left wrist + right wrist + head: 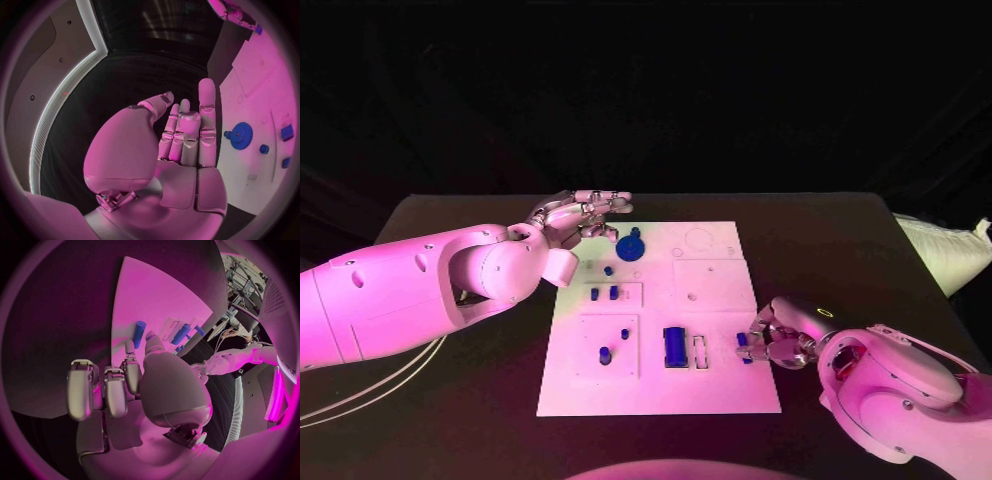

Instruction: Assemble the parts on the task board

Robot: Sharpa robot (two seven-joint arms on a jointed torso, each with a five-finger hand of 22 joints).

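Observation:
The white task board (711, 385) lies mid-table. A blue gear (632, 245) sits near its far left corner, a blue block (675, 346) stands in its near half, and small blue pieces (604, 293) dot its left side. My left hand (581, 215) hovers over the far left corner beside the gear (239, 135), fingers straight and holding nothing. My right hand (783, 335) hovers at the board's right edge. Its thumb and a fingertip (150, 340) close on the end of a short blue peg (139, 334), which also shows beside the hand in the head view (744, 347).
A white bag (949, 250) lies at the table's right edge. Bare black table (459, 215) surrounds the board. Several more blue parts (181, 333) lie beyond the peg. My left forearm (430, 290) spans the table left of the board.

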